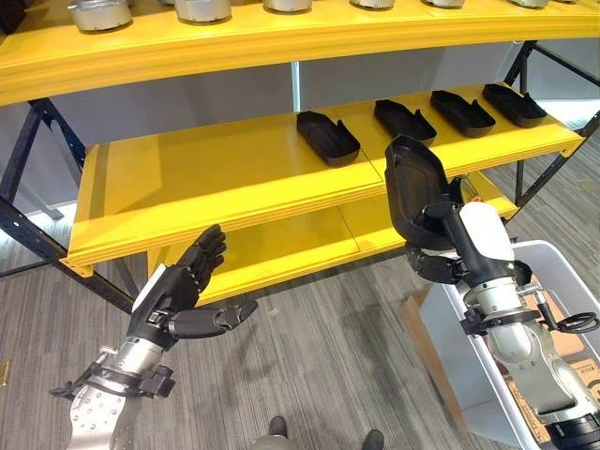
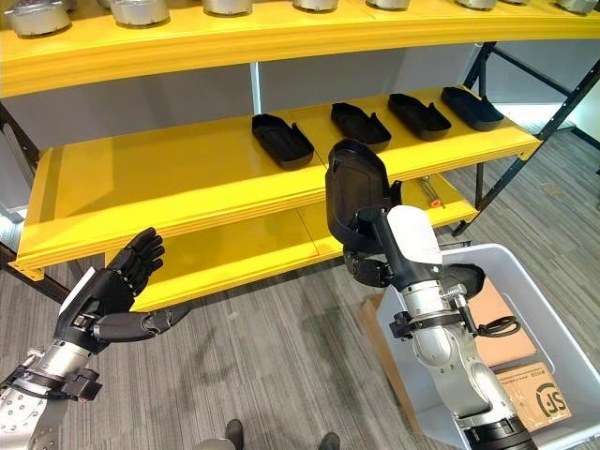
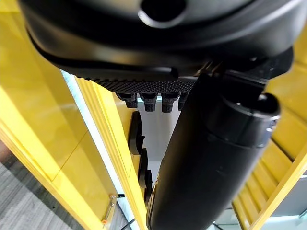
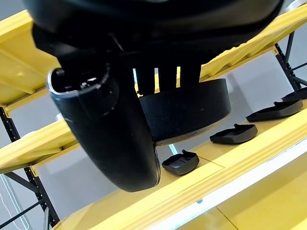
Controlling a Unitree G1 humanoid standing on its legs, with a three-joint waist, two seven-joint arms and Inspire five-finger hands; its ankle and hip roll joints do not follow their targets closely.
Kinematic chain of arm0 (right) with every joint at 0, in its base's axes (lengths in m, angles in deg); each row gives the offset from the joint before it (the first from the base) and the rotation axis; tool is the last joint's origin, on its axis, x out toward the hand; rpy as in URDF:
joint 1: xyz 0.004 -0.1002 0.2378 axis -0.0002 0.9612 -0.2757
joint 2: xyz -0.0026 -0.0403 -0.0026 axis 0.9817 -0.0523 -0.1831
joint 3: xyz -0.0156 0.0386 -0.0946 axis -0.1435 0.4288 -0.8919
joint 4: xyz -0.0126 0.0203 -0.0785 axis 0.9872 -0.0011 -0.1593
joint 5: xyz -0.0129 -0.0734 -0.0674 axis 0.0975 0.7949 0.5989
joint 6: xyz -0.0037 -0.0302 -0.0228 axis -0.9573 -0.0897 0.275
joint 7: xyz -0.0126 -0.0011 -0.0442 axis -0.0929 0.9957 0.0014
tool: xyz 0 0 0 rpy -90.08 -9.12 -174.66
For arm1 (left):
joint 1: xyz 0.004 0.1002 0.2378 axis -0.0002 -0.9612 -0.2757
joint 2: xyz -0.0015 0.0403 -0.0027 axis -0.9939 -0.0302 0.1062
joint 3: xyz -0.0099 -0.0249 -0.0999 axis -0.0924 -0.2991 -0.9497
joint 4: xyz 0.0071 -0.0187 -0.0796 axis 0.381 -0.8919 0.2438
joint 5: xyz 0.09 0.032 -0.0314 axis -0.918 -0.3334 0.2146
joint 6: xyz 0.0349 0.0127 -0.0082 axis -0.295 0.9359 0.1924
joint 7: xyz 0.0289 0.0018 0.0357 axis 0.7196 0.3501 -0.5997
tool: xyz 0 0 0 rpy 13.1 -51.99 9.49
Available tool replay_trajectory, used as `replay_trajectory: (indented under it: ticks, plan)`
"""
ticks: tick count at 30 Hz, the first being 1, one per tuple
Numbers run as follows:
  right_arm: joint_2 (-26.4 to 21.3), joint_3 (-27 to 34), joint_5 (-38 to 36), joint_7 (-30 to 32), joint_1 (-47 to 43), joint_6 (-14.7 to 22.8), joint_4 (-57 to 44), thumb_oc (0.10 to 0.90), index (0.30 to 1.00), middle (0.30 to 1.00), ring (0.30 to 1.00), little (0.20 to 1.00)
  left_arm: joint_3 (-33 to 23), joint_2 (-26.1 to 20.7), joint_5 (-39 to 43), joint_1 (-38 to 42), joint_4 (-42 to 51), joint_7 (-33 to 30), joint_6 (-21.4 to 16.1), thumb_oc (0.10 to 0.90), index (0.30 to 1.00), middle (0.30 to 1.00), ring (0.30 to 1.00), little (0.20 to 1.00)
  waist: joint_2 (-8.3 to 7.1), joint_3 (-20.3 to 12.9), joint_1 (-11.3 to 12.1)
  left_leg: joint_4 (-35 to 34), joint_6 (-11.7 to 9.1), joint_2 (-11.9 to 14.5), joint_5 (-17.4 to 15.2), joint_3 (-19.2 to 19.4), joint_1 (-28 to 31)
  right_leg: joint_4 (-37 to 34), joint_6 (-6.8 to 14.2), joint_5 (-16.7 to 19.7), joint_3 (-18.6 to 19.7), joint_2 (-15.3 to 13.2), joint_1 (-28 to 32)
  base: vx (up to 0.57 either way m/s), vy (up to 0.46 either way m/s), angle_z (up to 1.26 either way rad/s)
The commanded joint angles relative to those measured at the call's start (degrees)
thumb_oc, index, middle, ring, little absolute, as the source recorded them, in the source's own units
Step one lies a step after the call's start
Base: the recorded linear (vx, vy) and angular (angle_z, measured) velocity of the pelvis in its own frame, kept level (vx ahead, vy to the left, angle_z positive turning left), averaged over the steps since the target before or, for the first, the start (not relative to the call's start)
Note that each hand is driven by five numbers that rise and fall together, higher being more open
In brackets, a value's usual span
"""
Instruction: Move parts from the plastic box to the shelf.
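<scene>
My right hand (image 1: 433, 246) is shut on a black moulded part (image 1: 416, 178), holding it upright in front of the middle yellow shelf (image 1: 225, 178). The same black part (image 4: 187, 111) shows past the fingers in the right wrist view. Several matching black parts (image 1: 328, 137) lie in a row on that shelf, toward its right end. The white plastic box (image 1: 473, 375) stands on the floor at the lower right, under my right arm. My left hand (image 1: 183, 291) hovers open and empty at the lower left, below the shelf's front edge.
A top yellow shelf (image 1: 281, 37) carries several grey metal parts (image 1: 101, 13). A lower yellow shelf (image 1: 281, 248) sits under the middle one. Dark steel frame legs (image 1: 28, 159) stand at both ends. The left half of the middle shelf is bare. A cardboard piece (image 2: 497, 323) lies in the box.
</scene>
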Motion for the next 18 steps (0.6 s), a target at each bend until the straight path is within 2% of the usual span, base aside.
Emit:
replay_trajectory:
  ticks: [1, 4, 6, 7, 8, 10, 12, 14, 15, 17, 18]
  plan:
    - [-1.1, 4.9, 1.6, 4.5, -6.0, 5.4, -7.9, 0.400, 0.300, 0.300, 0.300, 0.300, -0.4, -2.9, 4.3, 5.6, 2.7, 3.3, -3.6, 0.900, 1.000, 1.000, 1.000, 1.000, -0.55, -4.4, 0.3, -0.2, 2.4, -1.2, -4.7, -0.1, -0.3, 11.0, 4.5, -4.7, -2.3, -5.6, 2.3, 0.01, 0.354, -0.01]
    - [0.7, 4.5, 3.1, 5.6, -5.2, 8.6, -7.2, 0.400, 0.300, 0.300, 0.300, 0.300, 1.0, -3.4, 5.3, 5.7, 4.5, 3.0, -3.2, 0.900, 1.000, 1.000, 1.000, 1.000, 0.20, -3.3, 0.0, -0.2, 5.5, -3.7, -6.5, -0.6, 0.6, 21.5, 5.1, -0.3, -1.1, -7.9, -3.3, 0.03, 0.298, -0.05]
    - [1.0, 4.1, 3.7, 6.0, -5.3, 8.6, -7.2, 0.400, 0.300, 0.300, 0.300, 0.300, 1.8, -3.6, 4.6, 5.9, 5.0, 3.0, -3.1, 0.900, 1.000, 1.000, 1.000, 1.000, 0.50, -2.8, -1.2, -0.2, 6.0, -4.1, -7.3, -1.5, 1.0, 21.8, 4.3, -2.8, 1.9, -4.0, -5.5, 0.06, 0.081, -0.19]
    - [0.6, 4.0, 4.2, 6.4, -5.3, 8.2, -7.5, 0.400, 0.300, 0.300, 0.300, 0.300, 2.6, -3.8, 5.0, 6.3, 5.2, 3.1, -2.6, 0.900, 1.000, 1.000, 1.000, 1.000, 0.56, -2.6, -2.2, -0.2, 6.1, -4.3, -7.2, -2.4, 1.0, 19.9, 3.7, -4.4, 3.7, -0.9, -6.3, 0.12, -0.029, 0.00]
    - [0.1, 3.9, 4.2, 6.5, -5.3, 7.8, -7.9, 0.400, 0.300, 0.300, 0.300, 0.300, 3.3, -3.9, 5.3, 6.7, 5.2, 3.1, -2.5, 0.900, 1.000, 1.000, 1.000, 1.000, 0.49, -2.6, -2.9, -0.2, 6.2, -4.8, -7.6, -3.3, 1.4, 17.7, 3.6, -5.6, 5.5, 0.8, -6.8, 0.13, -0.059, 0.20]
    - [-0.6, 3.7, 4.0, 6.6, -6.1, 7.3, -7.8, 0.400, 0.300, 0.300, 0.300, 0.300, 4.2, -4.1, 5.2, 7.1, 5.3, 3.0, -2.4, 0.900, 1.000, 1.000, 1.000, 1.000, 0.34, -2.4, -3.4, -0.3, 6.1, -5.1, -7.9, -4.3, 1.6, 13.2, 3.7, -4.2, 7.2, 1.0, -8.2, 0.12, -0.115, 0.60]
    - [-1.3, 2.7, 3.8, 7.4, -7.1, 8.1, -6.9, 0.400, 0.300, 0.300, 0.300, 0.300, 5.3, -4.1, 5.9, 6.7, 5.2, 2.9, -3.1, 0.900, 1.000, 1.000, 1.000, 1.000, 0.35, -1.9, -3.9, -0.4, 5.6, -4.8, -9.1, -5.0, 2.5, 5.8, 5.0, 0.4, 8.9, -0.3, -10.2, 0.18, -0.180, 0.52]
    - [-1.4, 2.3, 4.1, 7.5, -7.5, 9.5, -6.1, 0.400, 0.300, 0.300, 0.300, 0.300, 6.2, -3.9, 9.3, 5.9, 5.2, 3.9, -3.4, 0.900, 1.000, 1.000, 1.000, 1.000, 0.79, -1.3, -4.3, -0.5, 5.0, -4.0, -9.5, -5.6, 3.7, 2.3, 5.9, 3.7, 10.5, -0.9, -13.2, 0.21, -0.215, 0.27]
    - [-1.3, 1.9, 4.8, 7.8, -7.5, 9.3, -6.2, 0.400, 0.300, 0.300, 0.300, 0.300, 7.0, -3.8, 11.0, 5.9, 5.2, 4.9, -3.5, 0.900, 1.000, 1.000, 1.000, 1.000, 1.02, -1.0, -4.8, -0.5, 5.0, -3.5, -9.9, -6.8, 4.2, 2.0, 6.1, 4.5, 12.7, -0.5, -14.6, 0.23, -0.221, 0.23]
    - [-2.1, 1.2, 5.7, 8.5, -7.0, 7.7, -6.5, 0.400, 0.300, 0.300, 0.300, 0.300, 9.3, -3.3, 12.0, 6.6, 5.9, 6.9, -2.7, 0.900, 1.000, 1.000, 1.000, 1.000, 0.40, -0.7, -6.0, -0.5, 5.0, -3.5, -10.3, -10.4, 4.4, 1.5, 6.1, 3.7, 18.3, 1.6, -13.3, 0.30, -0.298, 0.64]
    - [-2.8, 1.1, 5.9, 8.3, -7.1, 8.3, -6.6, 0.400, 0.300, 0.300, 0.300, 0.300, 10.3, -3.0, 12.8, 6.7, 6.2, 6.2, -2.7, 0.900, 1.000, 1.000, 1.000, 1.000, -0.18, -0.9, -5.9, -0.5, 4.4, -3.2, -10.4, -10.2, 4.3, 1.0, 5.7, 3.5, 17.5, 2.0, -12.1, 0.26, -0.282, 1.20]
